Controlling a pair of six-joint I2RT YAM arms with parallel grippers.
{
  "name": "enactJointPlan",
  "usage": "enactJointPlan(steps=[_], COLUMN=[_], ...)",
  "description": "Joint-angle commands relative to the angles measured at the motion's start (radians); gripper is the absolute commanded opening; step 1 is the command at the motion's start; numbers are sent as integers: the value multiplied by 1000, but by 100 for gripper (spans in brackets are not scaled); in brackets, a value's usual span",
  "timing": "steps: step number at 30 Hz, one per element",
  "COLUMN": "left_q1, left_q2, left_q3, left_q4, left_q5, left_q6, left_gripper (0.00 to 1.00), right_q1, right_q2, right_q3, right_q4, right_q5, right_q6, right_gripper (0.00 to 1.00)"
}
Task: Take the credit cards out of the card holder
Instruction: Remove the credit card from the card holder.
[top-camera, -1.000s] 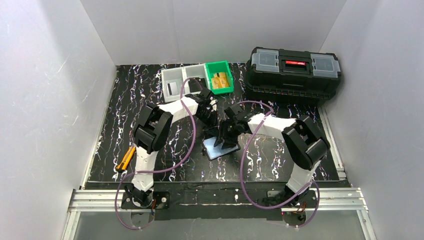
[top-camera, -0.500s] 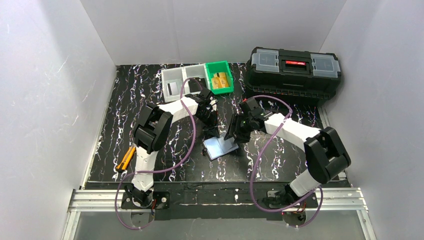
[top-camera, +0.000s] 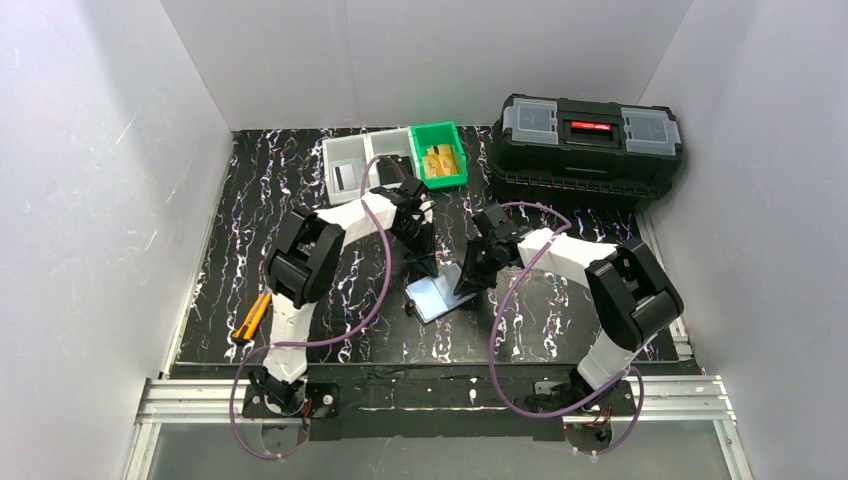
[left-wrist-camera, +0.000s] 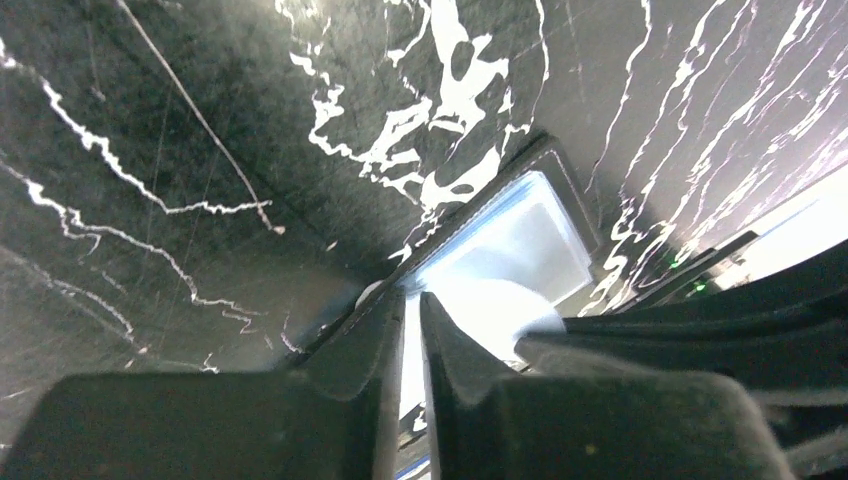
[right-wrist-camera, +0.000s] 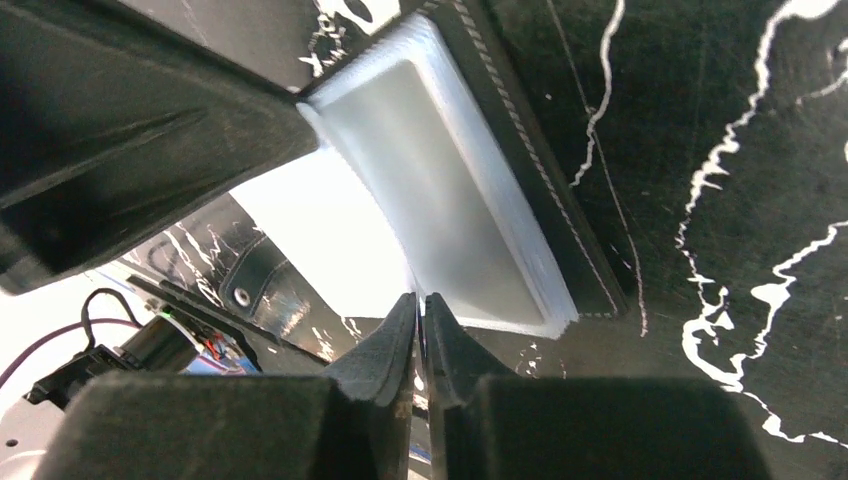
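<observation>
The black card holder lies open mid-table, its shiny blue-grey pockets facing up. My left gripper is shut on its far flap; in the left wrist view the fingertips pinch the holder's pale edge. My right gripper stands at the holder's right edge. In the right wrist view its jaws are closed to a thin slit on the near edge of the clear pocket; whether a card is in that pinch does not show. A gold-orange credit card and a white black-striped one lie in bins.
A green bin and a two-part grey bin stand at the back. A big black toolbox fills the back right. An orange-handled knife lies near the left arm. White walls enclose the table.
My right gripper, lifted off to the right half a second ago with its jaws apart, has come back down onto the holder's right edge and closed. The left arm has stayed put.
</observation>
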Motion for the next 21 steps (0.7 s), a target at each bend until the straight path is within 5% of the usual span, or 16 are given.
enactJointPlan(steps=[1,5,21], left_q1=[-4,0,54], left_q2=[-96,-179,-519], left_q3=[52,65,-358], left_q4=[-130,-182,-98], left_q5=[-32,-96,-150], left_q6=[33,42,-24], left_gripper=[19,32,31], right_q1=[2,11,134], right_q2=[-54,-92,-68], right_q3=[-46,-60,6], right_q4=[42,50,91], right_q5=[25,41,22], right_q6=[28,26,11], right_gripper=[12,11,33])
